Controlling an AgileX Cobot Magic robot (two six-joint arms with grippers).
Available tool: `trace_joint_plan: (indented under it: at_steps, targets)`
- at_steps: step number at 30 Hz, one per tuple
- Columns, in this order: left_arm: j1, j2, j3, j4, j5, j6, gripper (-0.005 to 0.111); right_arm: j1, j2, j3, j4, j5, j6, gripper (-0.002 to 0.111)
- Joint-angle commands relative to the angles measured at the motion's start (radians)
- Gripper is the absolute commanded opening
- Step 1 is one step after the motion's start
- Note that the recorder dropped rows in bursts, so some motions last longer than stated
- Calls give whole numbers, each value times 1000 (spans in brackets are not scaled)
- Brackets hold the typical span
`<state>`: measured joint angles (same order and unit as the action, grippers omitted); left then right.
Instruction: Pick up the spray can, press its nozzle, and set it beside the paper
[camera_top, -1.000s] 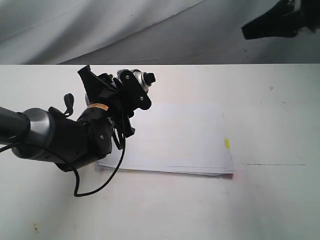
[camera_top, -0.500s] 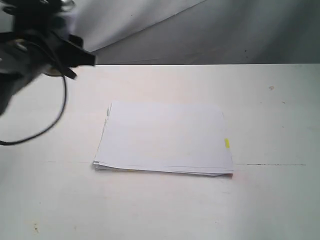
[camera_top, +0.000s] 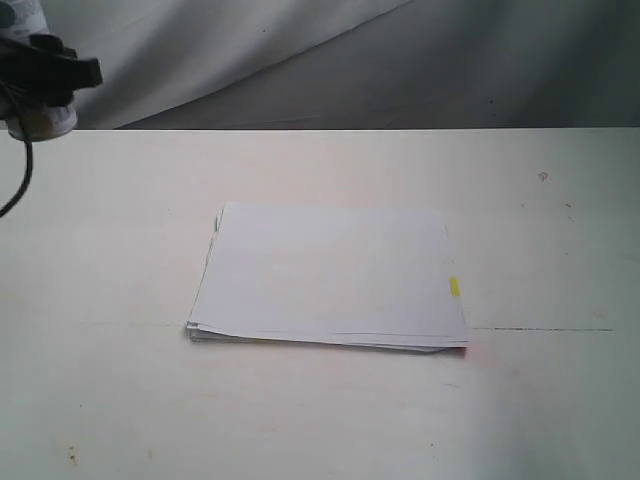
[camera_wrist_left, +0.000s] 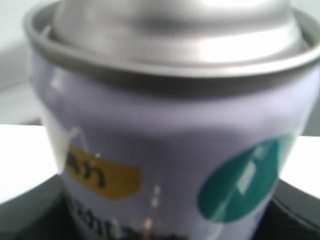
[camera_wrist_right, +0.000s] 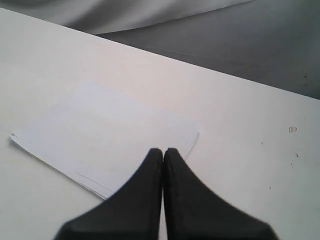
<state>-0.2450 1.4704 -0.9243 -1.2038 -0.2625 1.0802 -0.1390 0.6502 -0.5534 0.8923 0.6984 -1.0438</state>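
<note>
The spray can (camera_wrist_left: 165, 125) fills the left wrist view: silver domed top, white label with a teal dot and an orange tag. Its nozzle is cut off beyond the picture's edge. My left gripper (camera_top: 50, 72) is shut on the spray can (camera_top: 38, 118) at the far left back edge of the table, well away from the paper. The paper (camera_top: 330, 270) lies flat mid-table, its yellow tab (camera_top: 454, 287) on the right edge. My right gripper (camera_wrist_right: 163, 151) is shut and empty, held up clear of the paper (camera_wrist_right: 100, 132); the exterior view does not show it.
The white table (camera_top: 540, 400) carries only the paper stack, with bare surface on every side. Grey cloth (camera_top: 400, 60) hangs behind the table's back edge. A black cable (camera_top: 20, 180) dangles from the left arm.
My left arm has swung from over the paper's left part up and away to the far left back corner, still holding the can. The right gripper has left the exterior view.
</note>
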Motion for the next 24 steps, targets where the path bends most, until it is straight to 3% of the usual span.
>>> trace_joint_plan:
  at_steps: [1, 5, 9, 13, 24]
  targets:
    - [1, 112, -9, 177, -47, -254, 0, 0, -5, 28, 15, -32, -2, 0]
    - [1, 223, -9, 432, -171, -623, 0, 0, -5, 28, 15, -41, -6, 0]
    - [1, 320, -9, 666, -270, -834, 0, 0, -5, 28, 15, -47, -21, 0]
    - [1, 390, -9, 784, -341, -922, 0, 0, -5, 28, 15, -69, -23, 0]
    - [1, 565, -9, 966, -459, -965, 0, 0, -5, 28, 15, -108, -25, 0]
